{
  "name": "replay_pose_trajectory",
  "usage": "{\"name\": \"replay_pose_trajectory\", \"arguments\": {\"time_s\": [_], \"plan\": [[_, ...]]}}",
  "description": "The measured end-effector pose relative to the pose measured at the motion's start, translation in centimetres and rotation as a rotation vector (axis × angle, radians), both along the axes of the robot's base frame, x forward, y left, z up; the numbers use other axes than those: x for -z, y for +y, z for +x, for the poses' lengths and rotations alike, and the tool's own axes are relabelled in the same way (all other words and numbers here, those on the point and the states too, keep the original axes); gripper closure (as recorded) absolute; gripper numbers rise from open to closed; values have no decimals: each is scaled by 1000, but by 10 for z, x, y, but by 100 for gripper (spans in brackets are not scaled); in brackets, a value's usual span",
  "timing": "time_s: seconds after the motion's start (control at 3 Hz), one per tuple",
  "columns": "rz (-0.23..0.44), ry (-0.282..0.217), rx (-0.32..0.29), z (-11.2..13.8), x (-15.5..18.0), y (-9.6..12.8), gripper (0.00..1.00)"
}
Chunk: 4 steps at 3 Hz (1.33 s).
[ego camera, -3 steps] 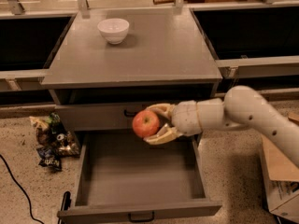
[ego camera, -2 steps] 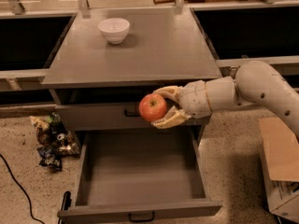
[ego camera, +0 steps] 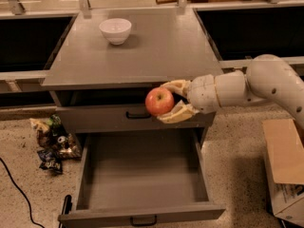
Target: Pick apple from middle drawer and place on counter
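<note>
The cream-and-tan gripper, above the plain grey middle drawer, clasps a red apple with a yellowish blush. Up-left of it, the glossy grey bench bears a white bowl; below lies speckled beige floor.

Arm: smooth off-white rounded shells, bulbous elbow, thin seams between segments. Gripper, above the middle drawer: two curved cream-yellow fingers.
</note>
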State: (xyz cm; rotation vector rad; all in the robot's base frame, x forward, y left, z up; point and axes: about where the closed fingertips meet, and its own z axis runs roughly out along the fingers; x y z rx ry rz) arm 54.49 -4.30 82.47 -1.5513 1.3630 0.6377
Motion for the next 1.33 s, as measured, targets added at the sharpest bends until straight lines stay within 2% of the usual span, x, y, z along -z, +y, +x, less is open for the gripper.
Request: {"name": "replay_pose_trajectory", "arguments": {"time_s": [0.33, 0.67, 1.0, 1.33], "plan": [[-11, -33, 33, 21, -50, -22, 100], [21, -69, 142, 61, -107, -58, 100], [21, -69, 143, 61, -107, -58, 100], [31, -57, 171, 75, -109, -57, 100]]}}
